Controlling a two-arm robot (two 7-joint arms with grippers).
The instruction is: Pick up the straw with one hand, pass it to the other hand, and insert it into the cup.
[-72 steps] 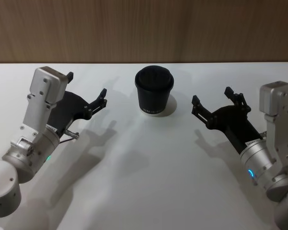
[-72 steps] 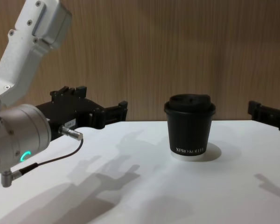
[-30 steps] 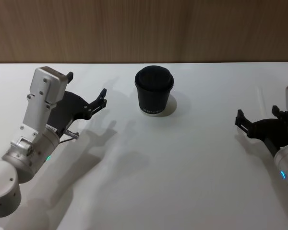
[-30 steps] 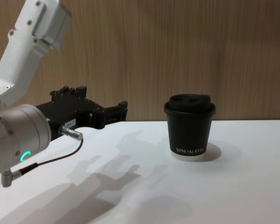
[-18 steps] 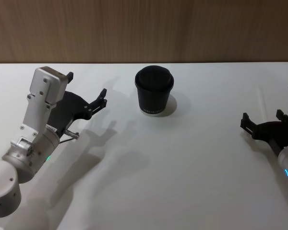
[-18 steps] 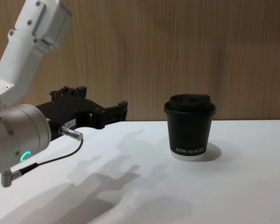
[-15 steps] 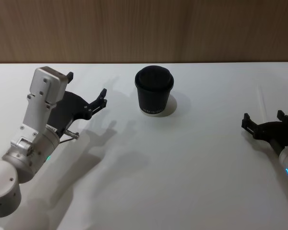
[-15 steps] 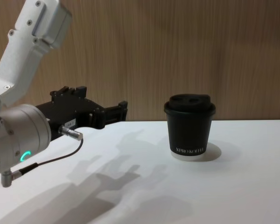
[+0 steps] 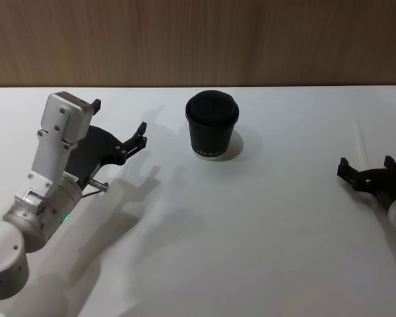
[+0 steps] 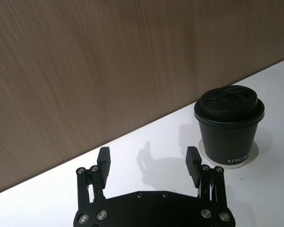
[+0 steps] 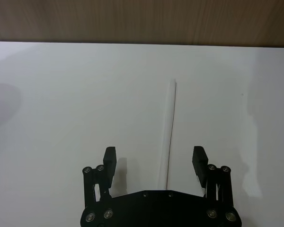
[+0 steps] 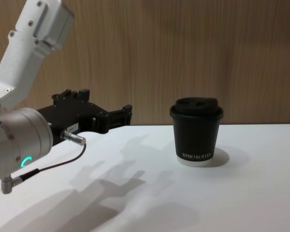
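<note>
Looking out over the right pincer (image 11: 154, 152), I see its two flat black fingers spread wide apart with nothing clamped; the straw (image 11: 172, 132), a thin straight white tube, lies flat on the smooth matte white table (image 9: 251, 231); its near end sits between those spread fingers and the rest runs straight out ahead of them, touching neither finger; the pincer body is a blocky black plate dotted with small screws.

The left pincer (image 9: 119, 117) hangs above the table with its fingers apart as well, holding nothing; behind it I have a silver cylindrical wrist with a glowing green ring (image 12: 24, 162), and a thin black cable (image 12: 48, 166) ending in a metal plug (image 12: 73, 137).

The cup (image 12: 197, 133) stands upright ahead of the left pincer and off to its right, well apart from it, and far to the left of the right pincer; it is matte black paper, tapering downward, with a pale base rim; a black domed lid (image 10: 228, 101) closes it, so I cannot tell what is inside; the white lettering on its side reads "XPRO KOFFEE".

Beyond both pincers a brown wood-grain wall (image 9: 198, 39) meets the far table edge.
</note>
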